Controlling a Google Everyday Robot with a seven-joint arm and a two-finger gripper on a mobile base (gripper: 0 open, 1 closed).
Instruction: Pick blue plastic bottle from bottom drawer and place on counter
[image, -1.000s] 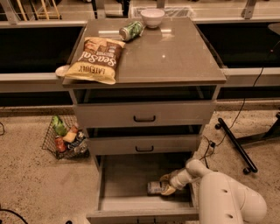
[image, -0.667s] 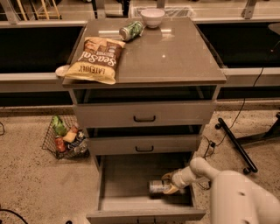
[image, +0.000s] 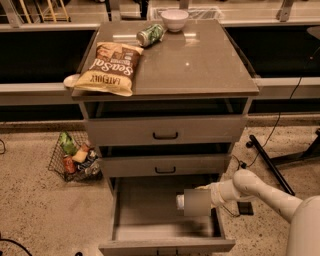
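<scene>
The blue plastic bottle (image: 194, 202) lies sideways in the air, white cap pointing left, just above the right half of the open bottom drawer (image: 150, 210). My gripper (image: 209, 196) comes in from the right on a cream arm and is shut on the bottle's right end. The drawer's flat grey inside shows nothing else. The counter (image: 200, 65) is the glossy grey-brown top of the cabinet, above the two shut upper drawers.
On the counter a chip bag (image: 111, 67) lies at the left, a green can (image: 150, 35) and a white bowl (image: 174, 20) at the back. A wire basket (image: 75, 157) of items stands on the floor at the left. Black stand legs (image: 270, 160) and cables lie at the right.
The bottle has risen from the drawer floor and now hangs in my gripper, a little higher and further right. The arm has pulled up with it.
</scene>
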